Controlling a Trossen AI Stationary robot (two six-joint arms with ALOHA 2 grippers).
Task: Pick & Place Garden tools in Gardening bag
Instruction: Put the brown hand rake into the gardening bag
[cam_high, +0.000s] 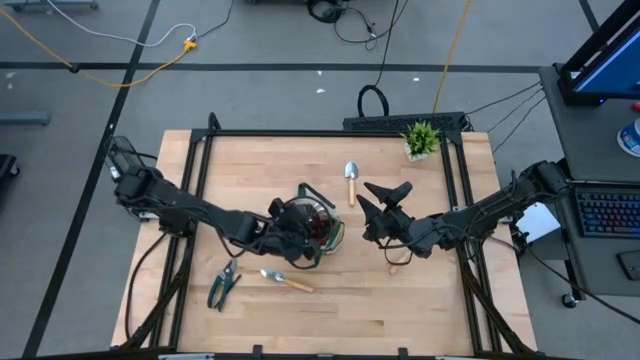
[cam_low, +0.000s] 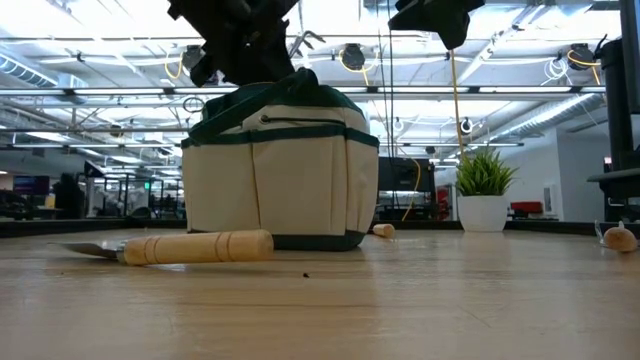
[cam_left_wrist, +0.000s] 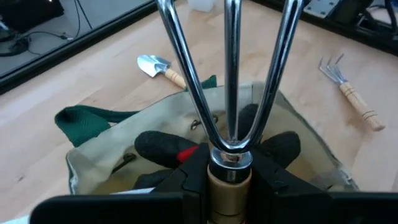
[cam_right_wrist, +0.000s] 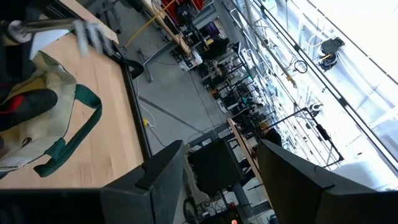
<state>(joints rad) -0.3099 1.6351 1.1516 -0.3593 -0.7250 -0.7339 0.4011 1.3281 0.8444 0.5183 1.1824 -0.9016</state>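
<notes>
The gardening bag (cam_high: 312, 228) is seen near the middle of the worktop, upright, with a red-and-black glove (cam_left_wrist: 180, 151) lying inside it. The left gripper (cam_high: 290, 232) is held directly over the bag's open mouth, its fingers pinched on the wooden handle of a hand fork (cam_left_wrist: 231, 81) whose tines point away from the wrist. The right gripper (cam_high: 385, 192) is raised just beside the bag, towards the right edge, with its fingers spread and nothing between them. One trowel (cam_high: 350, 180) is left between the bag and the far edge; another trowel (cam_high: 285, 280) and the pruners (cam_high: 223, 285) lie towards the near edge. A potted plant (cam_high: 421, 138) stands by the far right corner. Bare wood is left along the near edge and the left edge.
</notes>
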